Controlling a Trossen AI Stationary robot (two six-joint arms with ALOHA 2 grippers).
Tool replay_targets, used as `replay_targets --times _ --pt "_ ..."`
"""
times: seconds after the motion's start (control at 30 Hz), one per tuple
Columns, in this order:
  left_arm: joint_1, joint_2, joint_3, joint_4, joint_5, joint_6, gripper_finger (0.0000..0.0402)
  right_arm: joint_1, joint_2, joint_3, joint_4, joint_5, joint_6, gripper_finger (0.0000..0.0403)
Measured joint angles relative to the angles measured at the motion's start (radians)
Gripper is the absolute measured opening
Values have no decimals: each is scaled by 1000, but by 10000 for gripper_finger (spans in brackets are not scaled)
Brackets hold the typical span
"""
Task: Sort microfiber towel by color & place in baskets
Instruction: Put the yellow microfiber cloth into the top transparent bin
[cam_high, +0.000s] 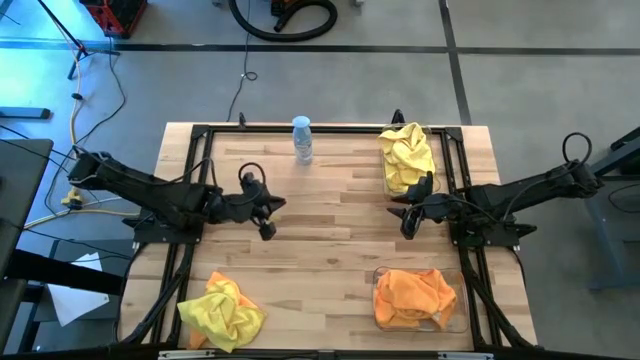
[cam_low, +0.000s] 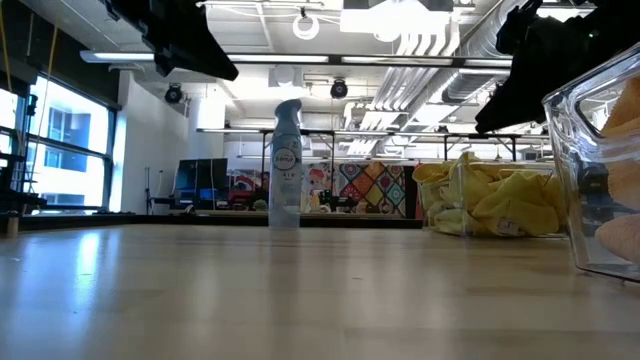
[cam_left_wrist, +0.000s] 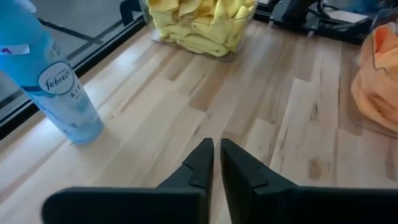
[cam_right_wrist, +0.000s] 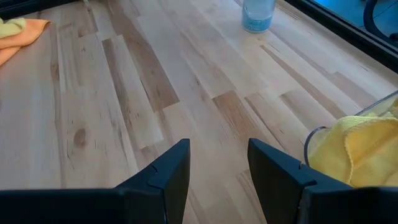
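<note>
Light wooden plank table (cam_high: 330, 240), bordered by a black metal frame (cam_high: 190, 160), in place beneath both arms.

Two dark jointed arms over the table centre line. Left gripper (cam_high: 268, 212) positioned at roughly 9 o'clock from table centre, raised clear of the wood; in its wrist view, fingers (cam_left_wrist: 200, 165) drawn nearly together, only a thin slit between them, nothing held. Right gripper (cam_high: 411, 218) positioned at roughly 3 o'clock from centre, just beside the yellow-filled bin; in its wrist view, fingers (cam_right_wrist: 168, 171) standing parted with bare wood visible between, nothing held.

Clear rectangular plastic basket (cam_high: 385, 172) at about 1 o'clock, near the far right corner, heaped with bright yellow wrinkled microfiber towels (cam_high: 408, 155) rising above the rim. Second clear rectangular plastic basket (cam_high: 455, 322) at about 5 o'clock, near the near right corner, filled with bunched orange microfiber towels (cam_high: 412, 296).

Loose pile at about 7 o'clock, near the near left corner, lying directly on the wood: bunched yellow microfiber towel (cam_high: 222, 310) with an orange edge showing underneath at its near left side. Well apart from both baskets.

Small clear blue-tinted spray bottle (cam_high: 302, 139) standing upright at about 12 o'clock, near the far edge, between the left gripper and the yellow-filled basket.
</note>
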Motion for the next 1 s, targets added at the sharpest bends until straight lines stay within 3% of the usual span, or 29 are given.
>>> replay_targets --times 0.3,0.43,0.53,0.73,0.87,1.0 --pt "20 13 -1 7 48 38 114 0 0 0 -16 0 0 157" --pt "-21 58 41 -17 82 54 125 0 1 0 -21 0 0 157" --pt "-65 129 120 -132 82 16 122 0 2 0 -22 0 0 157" --pt "-125 313 354 -497 100 -274 120 0 2 0 -23 0 1 157" --pt "-148 423 497 -746 218 -516 120 0 2 0 -25 0 10 157" --pt "-206 500 567 -893 339 -671 120 0 2 0 -47 0 23 157"
